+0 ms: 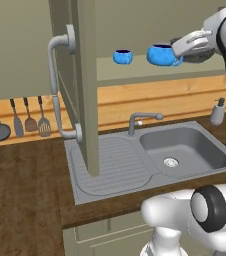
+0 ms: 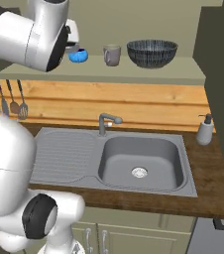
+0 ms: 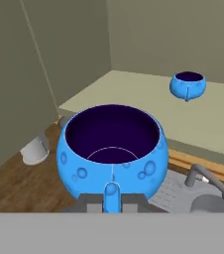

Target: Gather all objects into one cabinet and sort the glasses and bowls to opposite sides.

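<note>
Blue bowl (image 3: 112, 149) fills frame centre, pinched at its handle by the fingers (image 3: 112, 201), mostly hidden beneath it

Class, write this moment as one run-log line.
claw: shut on blue bowl | bowl: held near shelf edge | second blue bowl: on shelf

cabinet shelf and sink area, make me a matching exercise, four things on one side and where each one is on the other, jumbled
Things:
1. blue bowl with handle
2. second blue bowl
3. wide dark patterned bowl
4. soap pump bottle

Places:
A. on the counter, right of the sink
B. held by the end effector, above the shelf's front edge
C. right end of the shelf, beside the grey tumbler
D. standing alone on the shelf, left part

Pairs: 1-B, 2-D, 3-C, 4-A
</note>
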Robot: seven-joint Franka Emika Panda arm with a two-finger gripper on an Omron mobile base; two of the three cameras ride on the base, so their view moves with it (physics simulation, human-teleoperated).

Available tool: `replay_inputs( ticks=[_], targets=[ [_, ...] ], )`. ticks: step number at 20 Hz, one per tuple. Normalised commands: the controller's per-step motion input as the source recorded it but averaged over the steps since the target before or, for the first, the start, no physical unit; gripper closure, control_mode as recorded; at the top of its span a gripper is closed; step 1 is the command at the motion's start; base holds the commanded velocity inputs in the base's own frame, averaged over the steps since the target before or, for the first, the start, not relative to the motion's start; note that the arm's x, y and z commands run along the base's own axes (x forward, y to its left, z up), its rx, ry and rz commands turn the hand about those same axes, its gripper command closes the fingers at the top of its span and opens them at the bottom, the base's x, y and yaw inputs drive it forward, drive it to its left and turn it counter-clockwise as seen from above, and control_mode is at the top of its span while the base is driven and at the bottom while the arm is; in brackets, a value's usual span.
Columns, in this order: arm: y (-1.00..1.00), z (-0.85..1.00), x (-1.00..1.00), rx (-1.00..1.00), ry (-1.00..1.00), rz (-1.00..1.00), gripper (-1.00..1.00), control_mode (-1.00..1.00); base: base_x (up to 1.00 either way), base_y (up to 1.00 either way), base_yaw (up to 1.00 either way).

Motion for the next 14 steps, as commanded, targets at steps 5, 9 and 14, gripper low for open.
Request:
replay_inputs(
  ticks=[5, 9, 14],
  targets=[
    [-0.1, -0.02, 0.33, -0.07, -0.02, 0.0, 1.0, -1.0, 0.0, 0.0, 0.0],
    [0.0, -0.05, 0.26, -0.03, -0.1, 0.0, 1.0, -1.0, 0.0, 0.0, 0.0],
    [0.23, -0.28, 0.06, 0.03, -0.04, -0.01, 1.0, -1.0, 0.0, 0.0, 0.0]
  ],
)
